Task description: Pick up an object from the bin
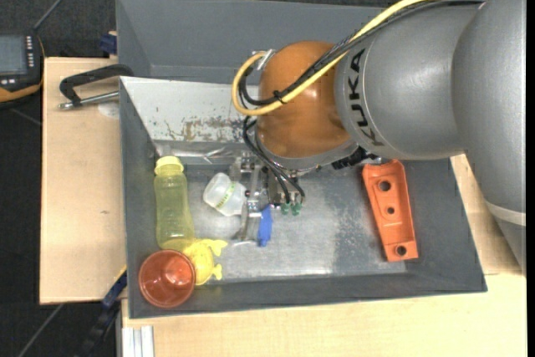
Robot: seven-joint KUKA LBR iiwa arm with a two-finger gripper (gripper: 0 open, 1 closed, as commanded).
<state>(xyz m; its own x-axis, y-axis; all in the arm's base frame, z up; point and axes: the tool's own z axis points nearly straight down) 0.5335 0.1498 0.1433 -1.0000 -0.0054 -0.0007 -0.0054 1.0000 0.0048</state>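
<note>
Grey metal bin [334, 242], seen from above and slightly to one side, with small loose things spread over its floor. Your arm [435, 71] comes in from the right as a large silver body that bends down over the middle of the bin. Its wrist sits under a rounded orange cover [301, 104], and a yellow cable [418, 0] loops across it.

Below the cover, the gripper [255, 217] points straight down, low over the centre of the floor. You cannot tell from this view how far it is open, or whether it has hold of anything.

2 things lie nearest it. A small blue piece [266, 228] is just beside its tip on the right, touching or almost touching. A crumpled clear plastic cup [221, 194] lies just to its left.

Further left, a yellow bottle [171, 201] lies lengthwise along the left wall. In the near left corner, a red cup [167, 277] stands with a small yellow toy [206, 253] against it. Well apart on the right, a flat orange bracket [389, 209] with holes lies on the floor.
</note>
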